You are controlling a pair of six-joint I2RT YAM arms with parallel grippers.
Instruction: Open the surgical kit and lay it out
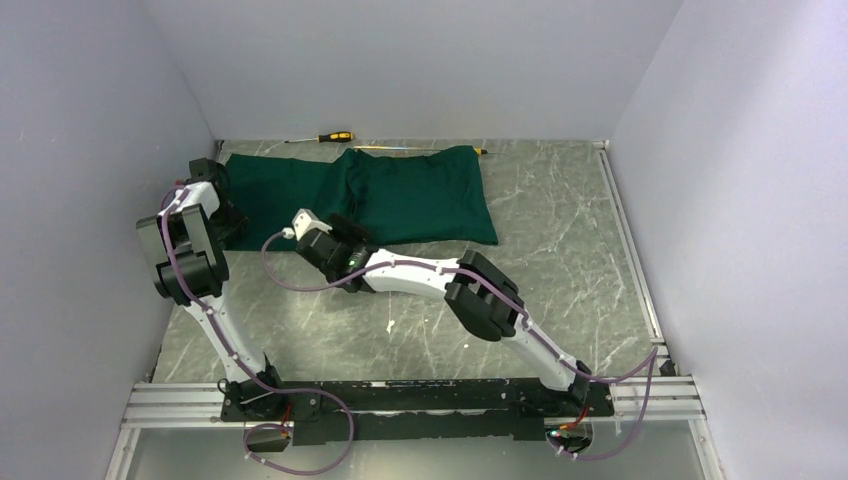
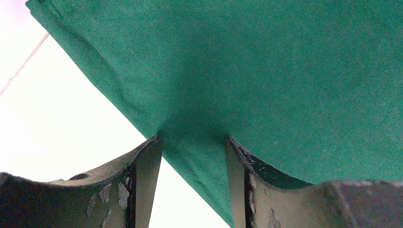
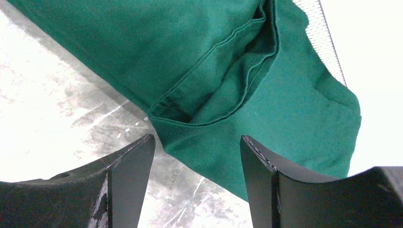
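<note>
The surgical kit is a dark green cloth wrap (image 1: pixel 420 195) lying spread out in a long strip at the back of the table. My left gripper (image 1: pixel 225 200) is at its left end. In the left wrist view that gripper (image 2: pixel 192 142) stands open, with the cloth's (image 2: pixel 266 71) edge running between its fingertips. My right gripper (image 1: pixel 345 232) reaches across to the wrap's near edge. It (image 3: pixel 197 140) is open above a hemmed fold of the cloth (image 3: pixel 214 80), and nothing is held. A strip of the tabletop peeks out past the cloth. The instruments are hidden.
A yellow-and-black screwdriver (image 1: pixel 332 137) lies at the back wall behind the wrap, and another tip (image 1: pixel 480 151) shows beside the wrap's far right corner. Grey walls close in on the left, back and right. The marbled tabletop (image 1: pixel 560 260) lies bare to the right.
</note>
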